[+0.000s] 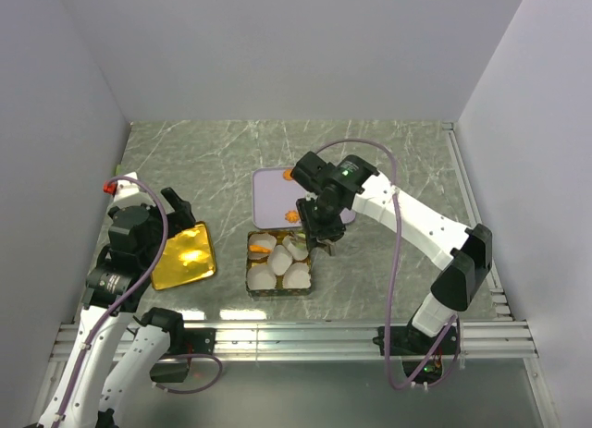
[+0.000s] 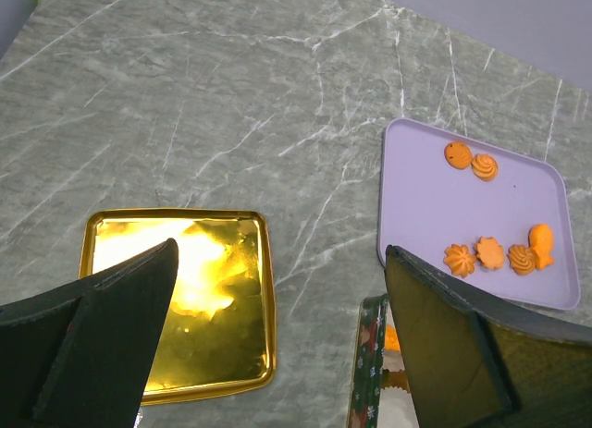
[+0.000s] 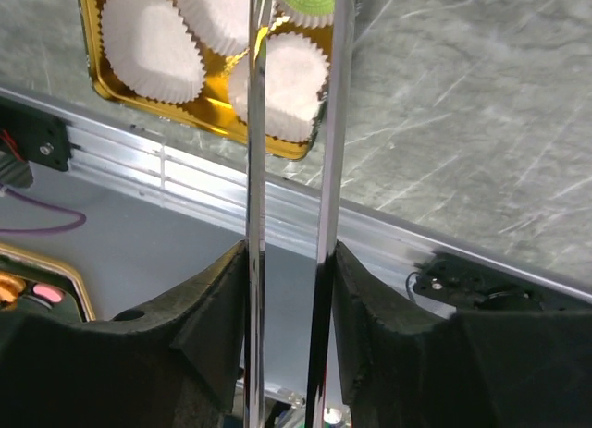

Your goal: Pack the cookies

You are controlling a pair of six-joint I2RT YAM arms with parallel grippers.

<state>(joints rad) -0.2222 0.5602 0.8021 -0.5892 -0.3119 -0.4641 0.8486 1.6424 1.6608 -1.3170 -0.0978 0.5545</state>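
Over the tin (image 3: 211,93), right end effector (image 3: 289,271) clamped on tongs (image 3: 255,169); cookies (image 2: 489,253) look light, brittle, so we'd pinch rims gently.

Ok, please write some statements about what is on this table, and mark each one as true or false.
1. The left jaws stand wide open and hold nothing. True.
2. The gold lid sits closed on the tin. False: it lies flat to the left of the tin, apart from it.
3. Six orange cookies lie on the lavender tray. True.
4. The right jaws grip a spoon. False: they grip metal tongs.
5. The paper cups in the tin are blue. False: they are white.
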